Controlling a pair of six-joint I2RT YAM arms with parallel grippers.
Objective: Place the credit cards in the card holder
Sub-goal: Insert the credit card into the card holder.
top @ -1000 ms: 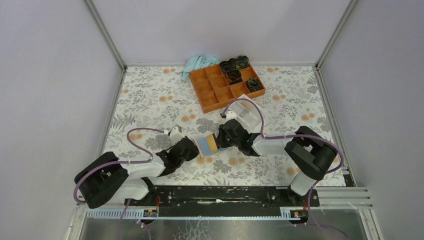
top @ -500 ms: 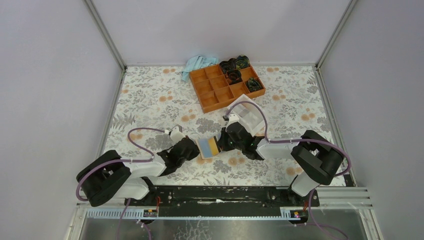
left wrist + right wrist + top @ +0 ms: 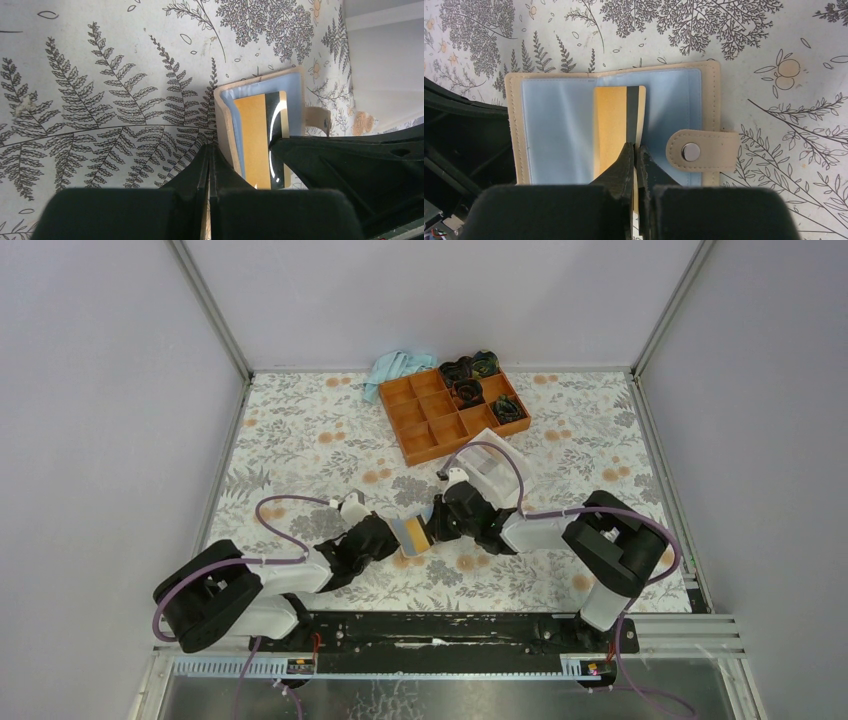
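**Card holder braced at left, card pinched at right**

Left: the left gripper [image 3: 210,150] has its fingers pressed together on the tan left edge of the card holder [image 3: 554,125].

Centre: the holder is spread open between the two grippers, pale blue lining up, over the floral table [image 3: 774,45] near its front middle. A yellow credit card [image 3: 611,120] with a black stripe lies across the lining beside the fold. Its far end reaches the upper part of the lining. Whether it has entered a pocket cannot be told.

Right: the right gripper [image 3: 636,150] has its fingers closed tight, pinching the near end of the card. Just right of it, the closure tab [image 3: 699,150], with a metal snap, juts from the holder's right edge.

Far side: a light blue cloth [image 3: 392,367] lies just beside an orange tray [image 3: 412,430], which has dark items in its right-hand compartments.
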